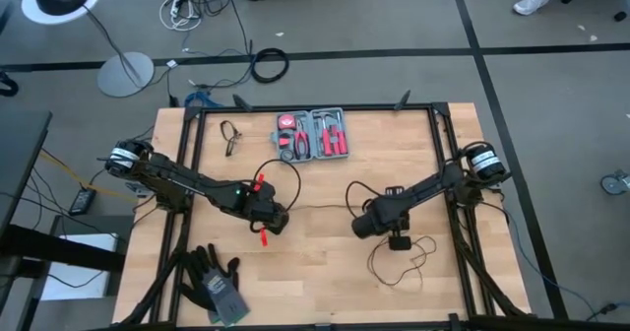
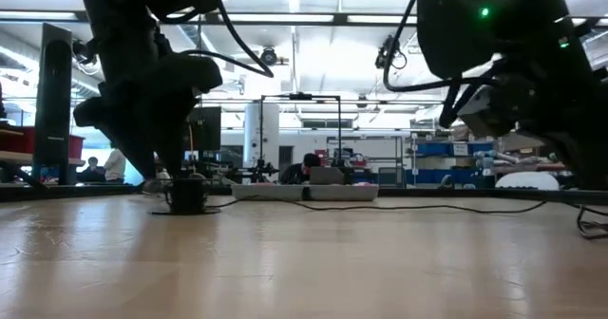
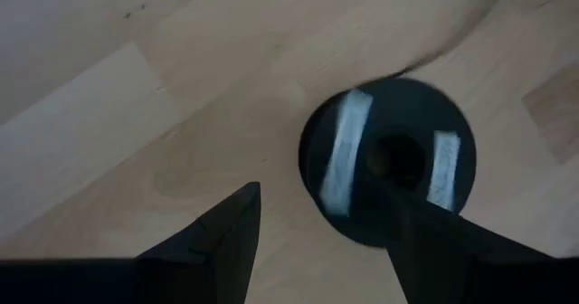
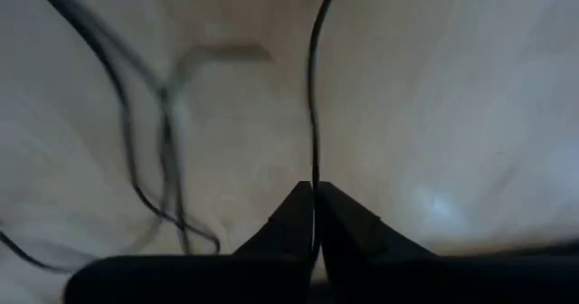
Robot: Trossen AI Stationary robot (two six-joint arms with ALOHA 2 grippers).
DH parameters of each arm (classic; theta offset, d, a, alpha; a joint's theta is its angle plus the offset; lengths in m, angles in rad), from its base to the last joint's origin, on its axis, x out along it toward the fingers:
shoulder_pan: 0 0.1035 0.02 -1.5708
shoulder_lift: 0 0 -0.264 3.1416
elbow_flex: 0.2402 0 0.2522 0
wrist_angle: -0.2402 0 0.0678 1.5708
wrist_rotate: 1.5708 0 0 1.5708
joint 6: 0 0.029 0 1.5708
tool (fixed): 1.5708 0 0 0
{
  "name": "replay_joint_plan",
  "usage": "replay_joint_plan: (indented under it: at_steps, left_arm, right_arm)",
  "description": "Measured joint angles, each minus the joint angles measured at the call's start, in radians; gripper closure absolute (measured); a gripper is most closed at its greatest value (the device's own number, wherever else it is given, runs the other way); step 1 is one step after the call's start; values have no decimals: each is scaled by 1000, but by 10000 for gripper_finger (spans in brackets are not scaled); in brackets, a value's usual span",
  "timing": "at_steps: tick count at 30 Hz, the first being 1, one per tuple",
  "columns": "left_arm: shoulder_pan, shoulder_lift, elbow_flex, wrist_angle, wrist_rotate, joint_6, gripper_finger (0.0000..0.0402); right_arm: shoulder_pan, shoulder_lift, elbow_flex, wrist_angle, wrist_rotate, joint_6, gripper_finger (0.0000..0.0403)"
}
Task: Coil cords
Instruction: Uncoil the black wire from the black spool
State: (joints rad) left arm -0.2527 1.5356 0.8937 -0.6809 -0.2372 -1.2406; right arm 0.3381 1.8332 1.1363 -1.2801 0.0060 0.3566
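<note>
The cord is a thin black wire (image 1: 320, 209) lying across the table, with slack loops (image 1: 397, 259) at the near right. It ends in a round black puck (image 3: 389, 155), which lies flat on the wood (image 2: 187, 196). My left gripper (image 3: 321, 188) is open just above the puck (image 1: 279, 219). One of its fingers (image 3: 425, 241) stands over the puck's near edge and the other beside it. My right gripper (image 4: 314, 195) is shut on the wire at mid-table right (image 1: 360, 223). My left gripper: I cannot tell whether its finger touches the puck. My right gripper pinches a single strand of the wire (image 4: 313, 173) between its two fingertips. The fingers lie along the wire, which runs straight on ahead of them over the table.
An open red tool kit (image 1: 315, 136) lies at the far middle, a small pair of glasses (image 1: 231, 137) at the far left, and black gloves (image 1: 212, 282) at the near left. Black frame rails (image 1: 443, 154) border the table.
</note>
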Motion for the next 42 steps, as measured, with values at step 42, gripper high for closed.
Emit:
replay_joint_plan:
  at_steps: [42]
  left_arm:
    - [7, 1, 0, 31, -43, 6, 179]
  right_arm:
    - [-325, 239, 6, 1449, 66, -534, 366]
